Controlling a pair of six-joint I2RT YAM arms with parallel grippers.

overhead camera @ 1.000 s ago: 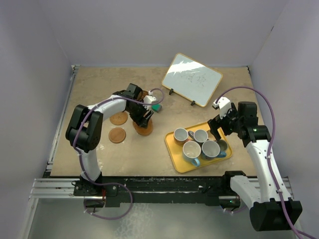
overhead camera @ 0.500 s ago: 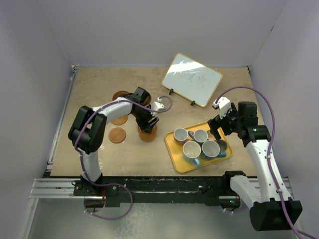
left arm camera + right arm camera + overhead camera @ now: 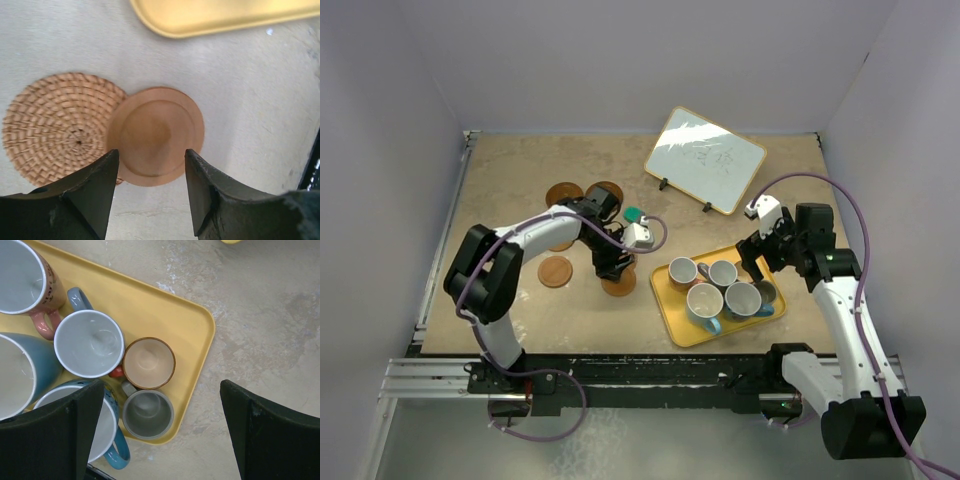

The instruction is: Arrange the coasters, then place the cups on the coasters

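Top view: coasters (image 3: pixel 556 271) lie scattered left of the yellow tray (image 3: pixel 666 297), not yet arranged — all cups (image 3: pixel 705 300) sit in it. Half-open, the left gripper (image 3: pixel 150 155) straddles one, gripping nothing; over the tray the right gripper (image 3: pixel 162 390) gapes empty.

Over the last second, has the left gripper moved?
Yes. The left gripper has slid toward the near edge of the table, away from the teal block and closer to the yellow tray.
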